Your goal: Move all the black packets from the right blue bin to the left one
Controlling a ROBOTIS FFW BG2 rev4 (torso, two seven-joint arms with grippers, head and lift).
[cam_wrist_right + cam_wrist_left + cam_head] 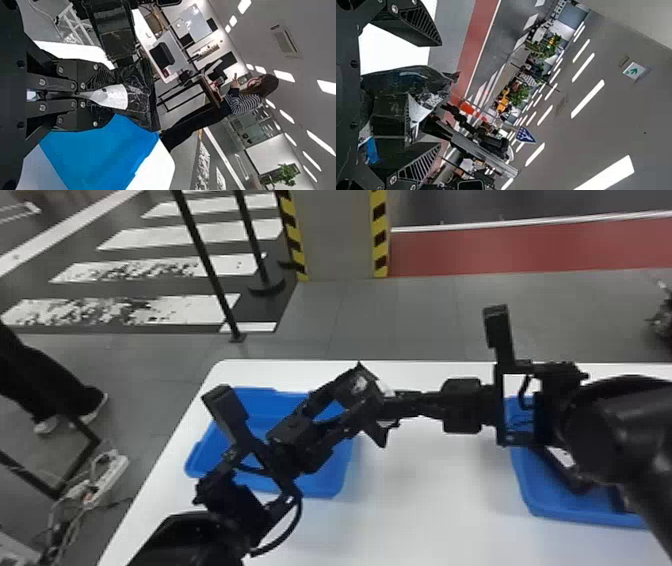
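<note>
The right fingers (89, 71) clamp a black packet (140, 93) by the left bin (320, 489); the left fingers (417, 23) stand apart around it. Releasing before they close could drop it onto the worktop (425, 500).

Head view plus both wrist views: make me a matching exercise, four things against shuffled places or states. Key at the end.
Things
1. Left hand
2. Right bin
3. Right hand
4. Left bin

Places or states
A. Shut on a black packet
B. Blue, partly covered by the left hand in the head view
C. Open, fingers on either side of the packet
D. Blue, in the right half of the head view

Pairs: 1-C, 2-D, 3-A, 4-B
</note>
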